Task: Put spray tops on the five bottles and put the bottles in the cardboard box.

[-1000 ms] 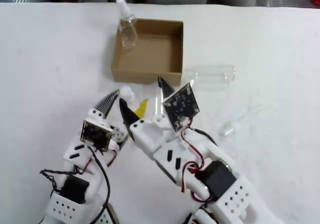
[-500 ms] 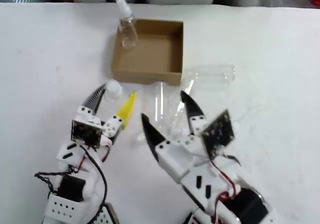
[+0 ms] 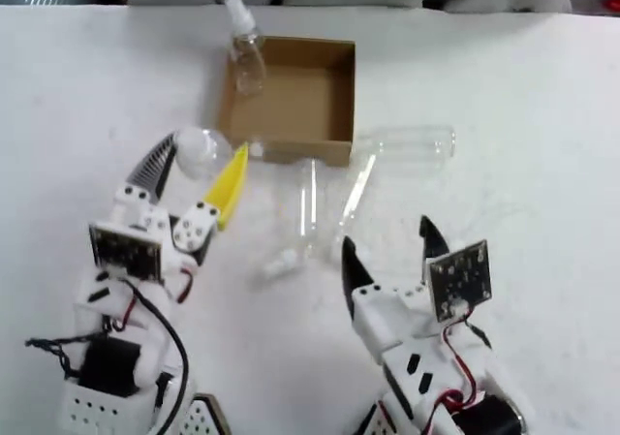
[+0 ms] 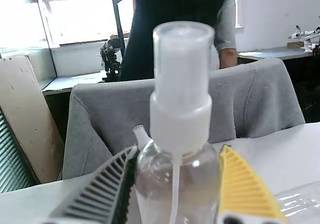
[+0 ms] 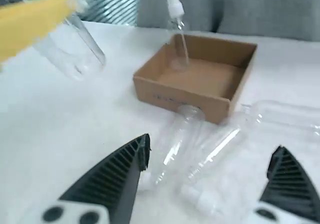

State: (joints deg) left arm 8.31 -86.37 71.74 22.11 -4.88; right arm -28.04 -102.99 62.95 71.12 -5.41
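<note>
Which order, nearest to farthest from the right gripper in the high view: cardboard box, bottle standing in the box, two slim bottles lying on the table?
1. The two slim bottles, lying just ahead of the right gripper.
2. The cardboard box, beyond them.
3. The standing bottle, in the box's far corner.

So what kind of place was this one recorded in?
Probably an office or lab workroom: a white table with a grey upholstered seat behind it, a bright window, and work desks further back in the left wrist view.
</note>
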